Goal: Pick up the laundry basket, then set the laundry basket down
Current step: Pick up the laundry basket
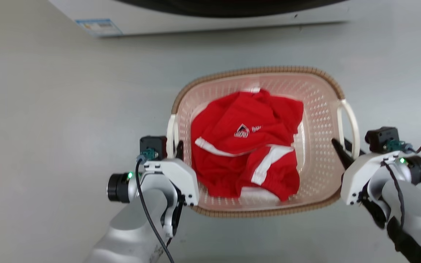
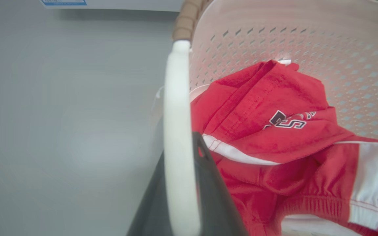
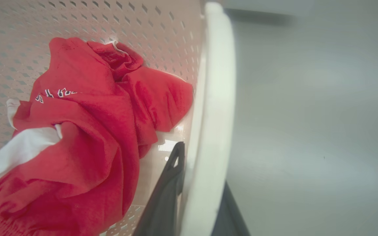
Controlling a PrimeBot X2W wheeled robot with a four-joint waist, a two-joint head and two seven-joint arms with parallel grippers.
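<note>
Left gripper [image 1: 175,148], low in the head view, pinches the white left handle [image 1: 170,131] of the laundry basket [image 1: 316,106] between its dark fingers; right gripper [image 1: 342,149] clamps the right handle [image 1: 353,124] likewise. Between them, the basket is over grey floor [image 1: 49,109], near the white washer [image 1: 196,18]; resting or lifted, I cannot tell. A crumpled red garment [image 1: 247,146] with white stripes lies inside

My head camera looks steeply down over the laundry basket [image 1: 254,70] and grey floor [image 1: 49,128], with the washer [image 1: 196,22] at the top edge. My wrist cameras sit close against the left handle [image 2: 177,131] and right handle [image 3: 213,114], facing inward. All three views share the red garment [image 1: 243,146].
</note>
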